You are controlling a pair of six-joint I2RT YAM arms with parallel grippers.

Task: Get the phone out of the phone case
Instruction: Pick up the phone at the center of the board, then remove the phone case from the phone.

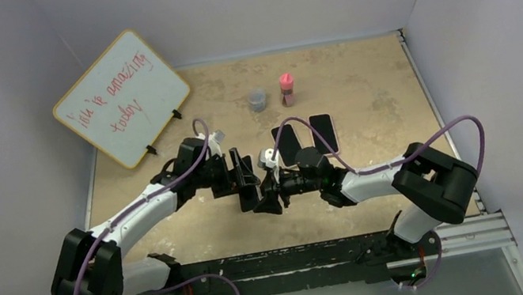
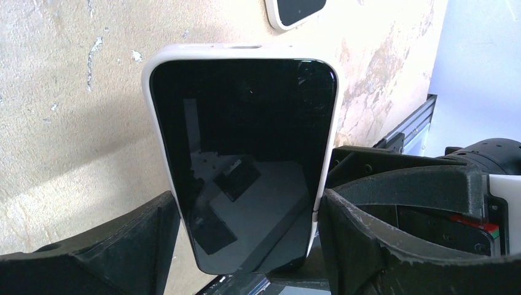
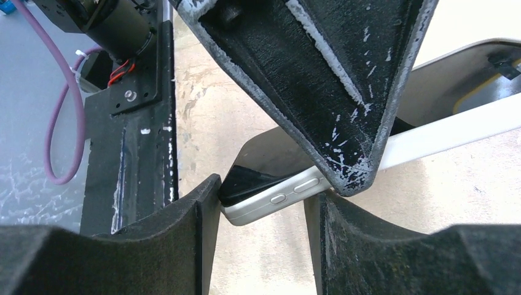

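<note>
A phone (image 2: 239, 160) with a dark screen sits in a white phone case (image 2: 161, 147). My left gripper (image 2: 246, 246) is shut on the case, one finger (image 2: 147, 239) against each long side. In the top view both grippers meet above the table's near middle, the left gripper (image 1: 247, 184) and the right gripper (image 1: 270, 194). The right gripper (image 3: 261, 233) is open. The phone's silver corner with two side buttons (image 3: 270, 203) lies between its fingers and touches only the left one. The case's white edge (image 3: 454, 135) runs off to the right, under the left gripper's finger (image 3: 319, 80).
Two other phones (image 1: 287, 145) (image 1: 323, 133) lie flat behind the grippers. A grey cup (image 1: 258, 100) and a pink bottle (image 1: 286, 89) stand further back. A whiteboard (image 1: 122, 99) leans at the back left. The black base rail (image 3: 129, 123) and a purple cable (image 3: 61, 123) are near.
</note>
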